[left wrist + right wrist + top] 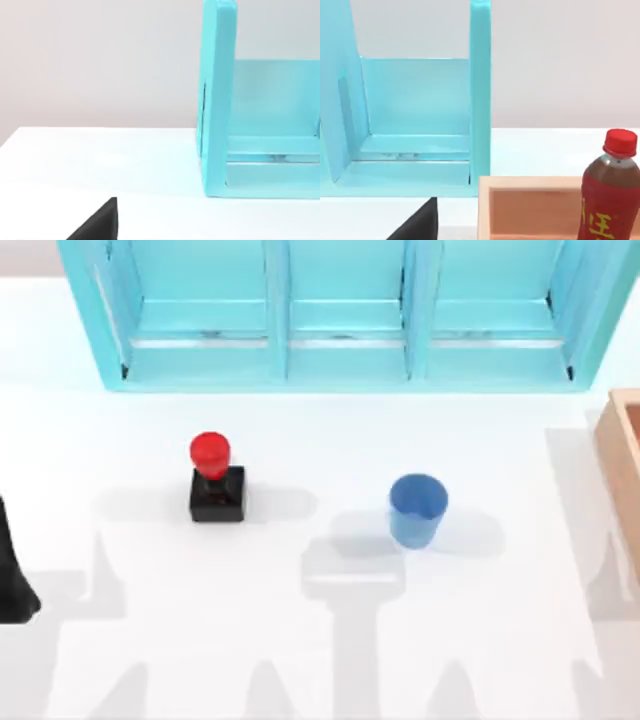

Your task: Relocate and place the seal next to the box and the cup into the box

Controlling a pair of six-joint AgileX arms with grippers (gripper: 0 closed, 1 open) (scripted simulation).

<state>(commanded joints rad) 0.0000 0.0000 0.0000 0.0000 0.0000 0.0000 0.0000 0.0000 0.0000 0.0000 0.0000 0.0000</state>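
Left gripper point(15, 580) at nine o'clock, finger state unclear; one seal point(215, 480), one cup point(417, 508), one box point(622, 465) at three o'clock.

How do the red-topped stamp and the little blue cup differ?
The seal is a black cube with a round red knob on top; the cup is plain blue and open-topped. The seal stands toward the table's left, the cup nearer the box at the right edge. Both stand upright on the table, untouched.
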